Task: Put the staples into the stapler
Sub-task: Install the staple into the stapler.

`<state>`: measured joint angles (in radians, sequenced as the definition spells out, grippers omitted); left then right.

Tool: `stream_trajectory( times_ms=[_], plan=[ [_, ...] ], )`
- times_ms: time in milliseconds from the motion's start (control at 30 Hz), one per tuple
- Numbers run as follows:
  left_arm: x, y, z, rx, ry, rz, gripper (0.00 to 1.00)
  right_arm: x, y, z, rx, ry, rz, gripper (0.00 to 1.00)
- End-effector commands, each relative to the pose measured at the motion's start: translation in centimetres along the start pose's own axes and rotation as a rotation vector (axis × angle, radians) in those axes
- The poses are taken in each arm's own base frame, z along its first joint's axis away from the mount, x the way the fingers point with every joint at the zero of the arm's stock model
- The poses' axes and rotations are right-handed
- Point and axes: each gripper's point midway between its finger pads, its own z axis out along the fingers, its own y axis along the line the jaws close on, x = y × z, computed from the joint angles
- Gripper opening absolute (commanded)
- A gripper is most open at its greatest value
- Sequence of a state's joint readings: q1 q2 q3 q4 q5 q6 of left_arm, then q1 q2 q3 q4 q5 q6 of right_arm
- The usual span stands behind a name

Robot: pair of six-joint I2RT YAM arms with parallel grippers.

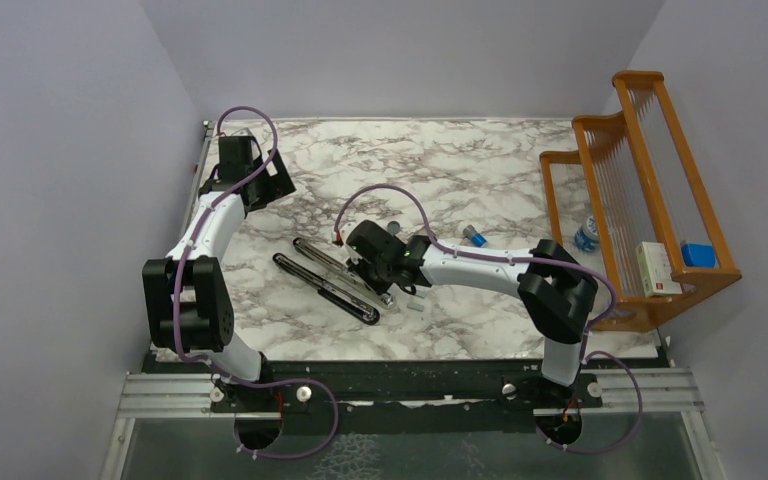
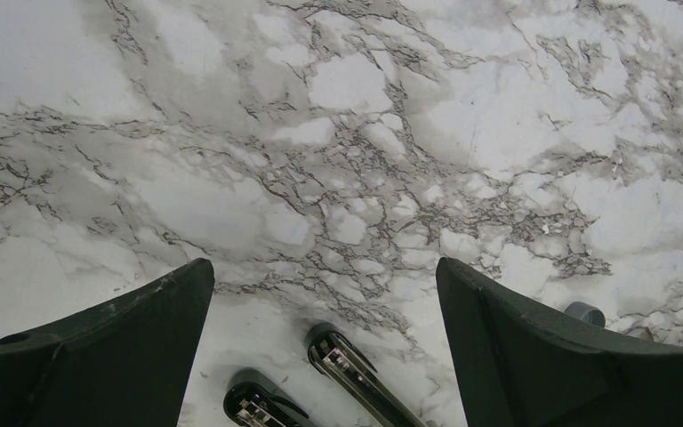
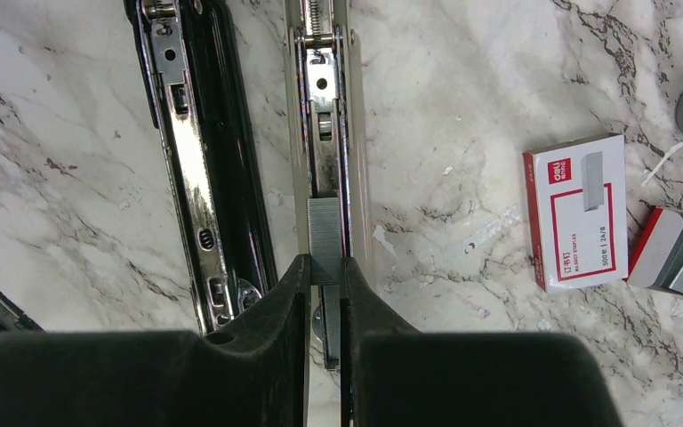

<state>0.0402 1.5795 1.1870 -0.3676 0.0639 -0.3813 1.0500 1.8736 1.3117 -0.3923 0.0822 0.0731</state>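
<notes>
The right gripper (image 3: 325,267), jaws clamped on a short silvery-grey metal staple strip (image 3: 325,233), aligns it at the six o'clock end of the open grey-beige stapler's (image 3: 236,160) steel channel (image 3: 322,107) and should lower it level, while the left gripper's (image 2: 325,271) jaws stand apart.

- Top external: high, above and behind the arm bases, facing down and forward. Far off, takes in the whole marble table (image 1: 480,170).
- Left wrist: looks steeply down past the left gripper (image 2: 320,267) at the marble, mid-close. Stapler (image 2: 356,369) ends at bottom edge.
- Right wrist: straight down past the right gripper (image 3: 325,260), very close on the opened stapler.
- Shared: stapler shows in all three views.
</notes>
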Motion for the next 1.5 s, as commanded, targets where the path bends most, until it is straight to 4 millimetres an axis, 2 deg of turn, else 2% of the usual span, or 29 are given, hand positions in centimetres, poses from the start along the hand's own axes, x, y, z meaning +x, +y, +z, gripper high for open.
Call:
stream_trajectory(
  times_ms=[0, 267, 500, 1100, 1467],
  plan=[
    [0.2, 0.1, 0.4, 0.018, 0.005, -0.012, 0.99, -1.5, 0.1, -1.1, 0.013, -0.065, 0.028, 0.15],
    [0.2, 0.1, 0.4, 0.018, 0.006, -0.012, 0.99, -1.2, 0.1, -1.1, 0.015, -0.059, 0.028, 0.15],
    [0.2, 0.0, 0.4, 0.020, 0.006, -0.012, 0.99, -1.7, -0.2, -1.8, 0.023, -0.096, 0.036, 0.15],
    [0.3, 0.0, 0.5, 0.020, 0.009, -0.013, 0.99, -0.1, 0.0, -0.4, 0.022, -0.020, 0.026, 0.15],
    [0.3, 0.1, 0.5, 0.021, 0.010, -0.015, 0.98, 0.2, 0.1, 0.1, 0.019, -0.001, 0.021, 0.15]
  ],
)
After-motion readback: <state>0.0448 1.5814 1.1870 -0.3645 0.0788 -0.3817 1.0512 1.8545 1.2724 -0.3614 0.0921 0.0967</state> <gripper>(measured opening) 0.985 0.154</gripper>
